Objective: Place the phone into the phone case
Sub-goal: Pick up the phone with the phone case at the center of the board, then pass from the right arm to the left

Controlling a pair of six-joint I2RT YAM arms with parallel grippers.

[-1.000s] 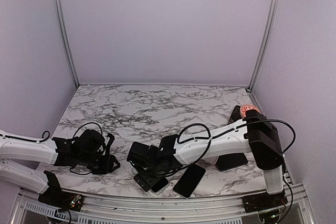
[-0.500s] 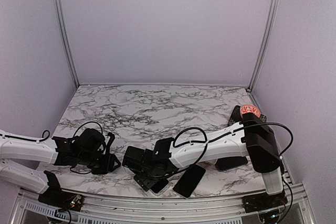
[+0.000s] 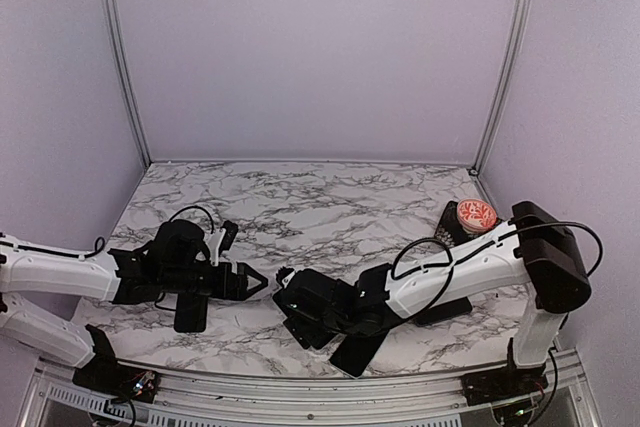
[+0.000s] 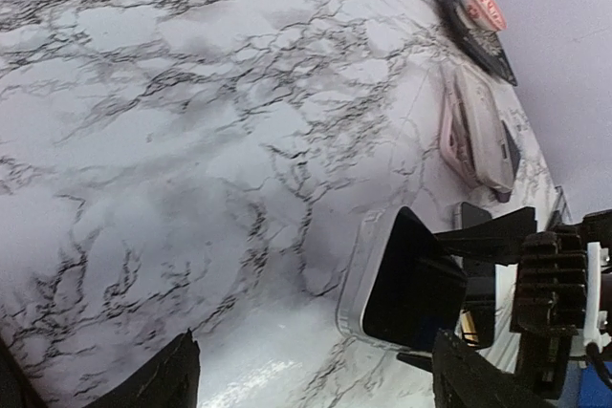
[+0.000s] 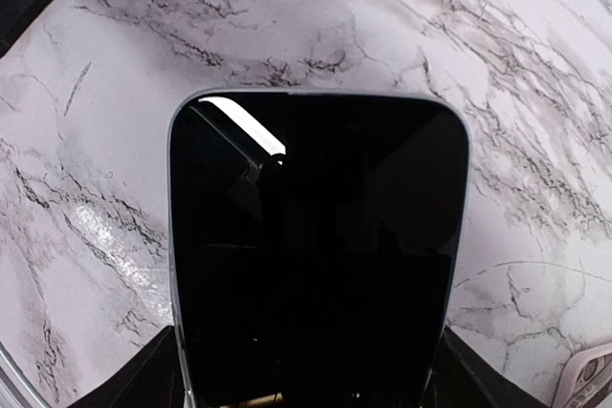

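The phone [image 5: 311, 246], black-screened with a silver rim, is held across its width by my right gripper [image 5: 306, 375], which is shut on it. In the left wrist view the phone [image 4: 406, 284] hangs tilted just above the marble. In the top view it [image 3: 288, 292] sits at the front centre in the right gripper [image 3: 305, 312]. A flat black piece [image 3: 190, 312], apparently the phone case, lies on the table under my left arm. My left gripper [image 3: 252, 282] is open and empty, pointing at the phone from its left; its fingertips [image 4: 172, 375] frame bare marble.
A second dark phone [image 3: 360, 352] lies at the front edge, right of the held one. A black stand with a red-and-white round object [image 3: 477, 215] is at the back right. Another black block [image 3: 440, 309] sits under the right arm.
The left gripper opened, left the black piece on the table and swung right toward the phone. The right gripper closed on the phone and shifted it right, off the table.
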